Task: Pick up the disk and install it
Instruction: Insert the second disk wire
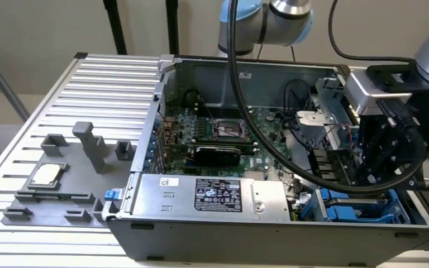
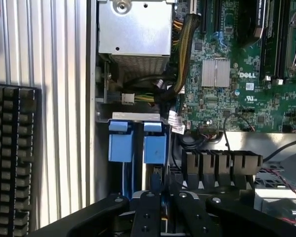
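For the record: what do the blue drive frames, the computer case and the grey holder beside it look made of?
Blue drive frames: probably plastic, uniform bright colour, soft sheen, moulded tabs. Computer case: bare sheet metal, dull silver-grey with folded edges. Grey holder: likely matte plastic, perhaps printed; even grey blocks without glare.

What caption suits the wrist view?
Gripper poised over blue drive frames inside an open computer case.
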